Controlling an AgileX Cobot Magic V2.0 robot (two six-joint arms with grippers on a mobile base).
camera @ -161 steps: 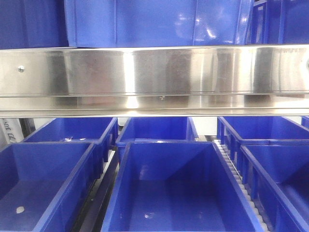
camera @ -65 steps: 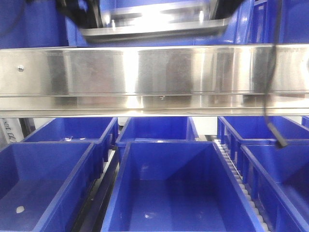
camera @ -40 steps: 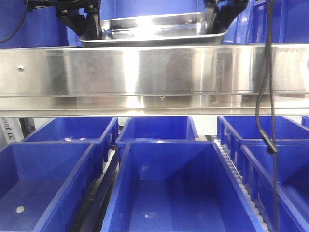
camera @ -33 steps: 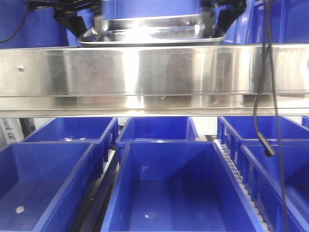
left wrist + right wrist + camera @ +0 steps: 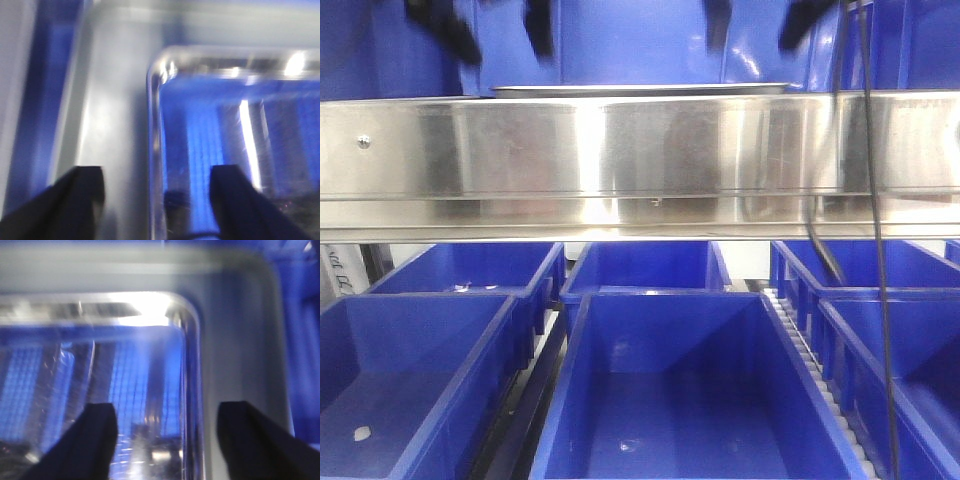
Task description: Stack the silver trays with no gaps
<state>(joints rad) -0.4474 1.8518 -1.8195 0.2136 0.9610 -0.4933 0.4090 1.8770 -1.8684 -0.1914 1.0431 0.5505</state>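
Up on the shelf, the silver tray [image 5: 638, 89] lies flat, only its thin rim showing above the long steel shelf rail [image 5: 640, 150] in the front view. Both grippers hang above it with their fingers spread apart and nothing between them. In that view, whose left side is the robot's left, the left gripper [image 5: 498, 28] sits over the tray's left end and the right gripper [image 5: 758, 22] over its right end, both blurred. From the left wrist camera, the left gripper [image 5: 157, 197] straddles the tray's rim, one finger [image 5: 75, 200] outside over the pale surface beside the tray [image 5: 225, 140], the other over the tray's shiny floor. The right wrist camera shows the same on the other side: the right gripper [image 5: 162, 437] straddles the rim of the tray [image 5: 125, 375] near its rounded corner. Whether more than one tray lies there I cannot tell. Below the rail stand open blue bins [image 5: 680, 390].
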